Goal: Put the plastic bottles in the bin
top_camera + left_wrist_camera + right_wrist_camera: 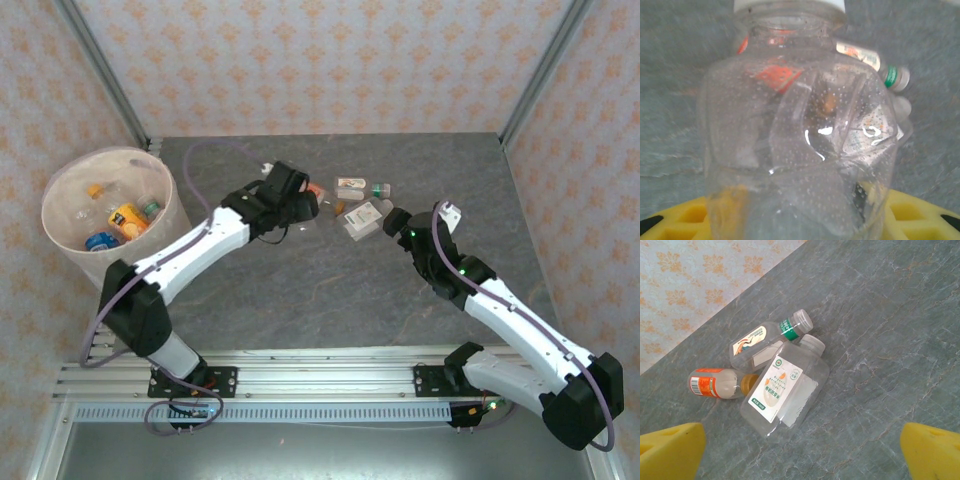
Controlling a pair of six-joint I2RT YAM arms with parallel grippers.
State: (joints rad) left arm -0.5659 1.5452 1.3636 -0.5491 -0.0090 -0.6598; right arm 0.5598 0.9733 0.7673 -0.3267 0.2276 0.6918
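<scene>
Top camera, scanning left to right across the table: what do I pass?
bin → left end effector gripping a clear bottle → loose bottles lying flat → right end effector, open.

Top view high, looking down on table (330, 300); right wrist view nearer, shares bottles (785, 385).

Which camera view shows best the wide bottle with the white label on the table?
The right wrist view: the wide bottle lies large and sharp, its label plain. In the top external view it is small, beside the right gripper. In the left wrist view I cannot pick it out behind the clear bottle near the lens.
</scene>
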